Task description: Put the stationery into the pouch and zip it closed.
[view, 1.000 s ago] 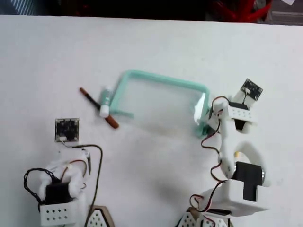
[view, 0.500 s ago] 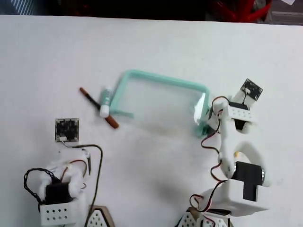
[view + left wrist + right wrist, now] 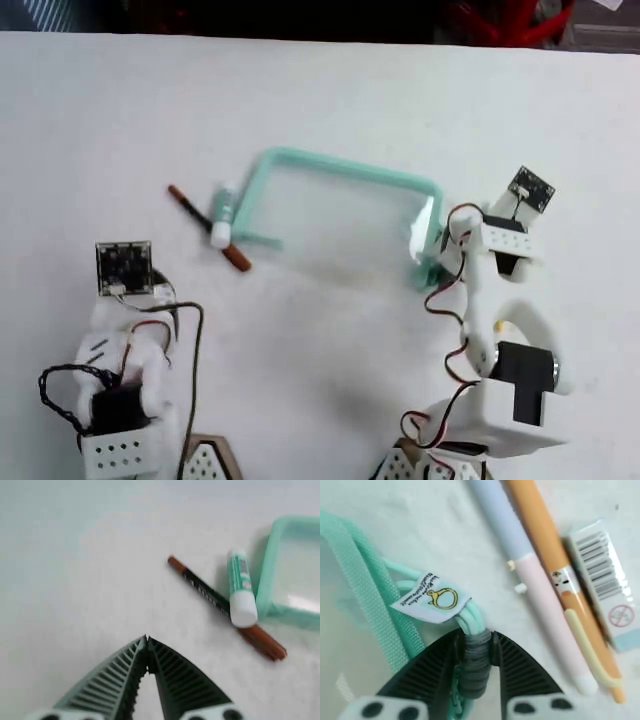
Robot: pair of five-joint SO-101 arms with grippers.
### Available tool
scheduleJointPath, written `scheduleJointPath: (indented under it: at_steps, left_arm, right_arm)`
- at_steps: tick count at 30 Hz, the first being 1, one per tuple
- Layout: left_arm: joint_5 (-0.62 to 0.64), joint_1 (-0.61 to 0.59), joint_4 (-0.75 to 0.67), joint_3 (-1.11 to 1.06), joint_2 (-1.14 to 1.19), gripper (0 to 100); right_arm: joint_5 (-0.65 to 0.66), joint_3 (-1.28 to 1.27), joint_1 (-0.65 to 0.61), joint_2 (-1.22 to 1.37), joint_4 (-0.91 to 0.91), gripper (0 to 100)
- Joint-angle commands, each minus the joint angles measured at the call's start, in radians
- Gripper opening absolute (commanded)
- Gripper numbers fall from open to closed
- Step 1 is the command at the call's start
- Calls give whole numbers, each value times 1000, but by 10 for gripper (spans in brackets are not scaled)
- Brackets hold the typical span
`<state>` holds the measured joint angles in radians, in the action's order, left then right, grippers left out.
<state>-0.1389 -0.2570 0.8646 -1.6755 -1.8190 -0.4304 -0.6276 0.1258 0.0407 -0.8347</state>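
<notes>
L tool (image 3: pixel 147 641) pressed shut, empty. Pen (image 3: pixel 200 586) + glue stick (image 3: pixel 239 587) on desk (image 3: pixel 75 555) ahead, beside pouch (image 3: pixel 340 172); pen axis diagonal. L nearer. R tool (image 3: pixel 475 647) pinching pouch's other end.

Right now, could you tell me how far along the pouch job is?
Not done yet: a pastel pen and an orange pen appear to sit outside the clear pouch, though I cannot be sure. In hand: the right gripper is shut on the grey pull at its corner. To do: the brown pen and glue stick lie outside on the table, the shut left gripper short of them; then zipping.
</notes>
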Motion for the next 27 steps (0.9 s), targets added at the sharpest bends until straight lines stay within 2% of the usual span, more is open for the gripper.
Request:
scheduleJointPath:
  at_steps: [1,5,12,15,21,27]
  left_arm:
    - [-81,-7,-221,48,-8,24]
    - [-31,41,-311,54,-8,24]
    - [52,166,-285,32,-7,24]
    - [-9,185,-270,-2,-7,24]
    - [-278,188,-183,-18,-7,24]
    - [-290,186,-157,-18,-7,24]
  right_arm:
    - [97,20,12,-41,-8,18]
    - [169,20,10,-41,-8,18]
    - [173,20,5,-41,-5,18]
    - [173,20,5,-41,-5,18]
    - [173,20,4,-41,-4,18]
    - [173,20,-30,-41,-4,18]
